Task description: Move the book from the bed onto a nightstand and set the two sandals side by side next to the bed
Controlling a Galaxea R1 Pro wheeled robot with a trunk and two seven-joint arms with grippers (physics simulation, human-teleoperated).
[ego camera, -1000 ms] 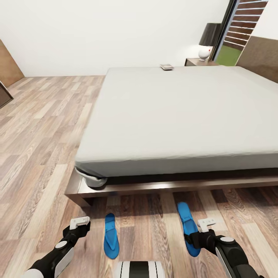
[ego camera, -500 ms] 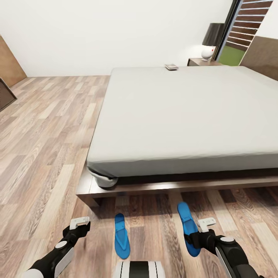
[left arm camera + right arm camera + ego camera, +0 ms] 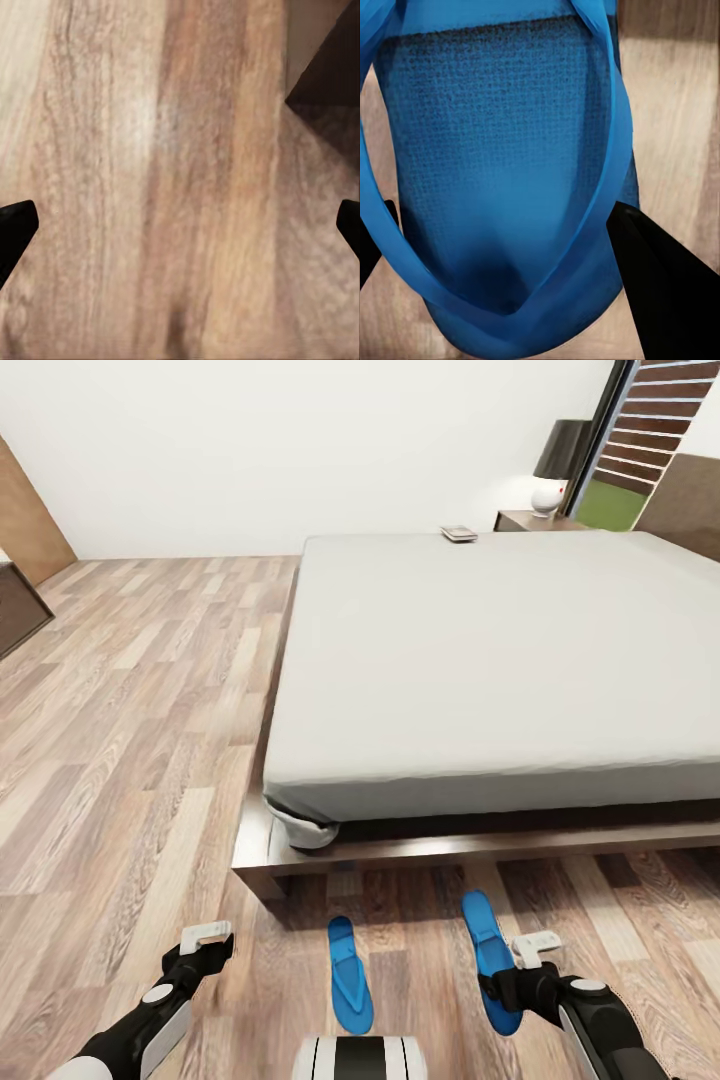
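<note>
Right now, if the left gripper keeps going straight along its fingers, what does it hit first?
The wood floor. The left gripper is open and points down at bare planks, with a dark corner of the bed frame off to one side. How far away the floor is remains unclear.

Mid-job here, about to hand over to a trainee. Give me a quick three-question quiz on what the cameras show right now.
1. True or false: the book lies on the bed.
2. What sits between the fingers of the right gripper? A) a lamp B) a blue sandal C) a pillow
3. Fill in: the left gripper hangs ____ over the wood floor, holding nothing.

Key: 1 true, near the far edge; 2 B; 3 open.
</note>
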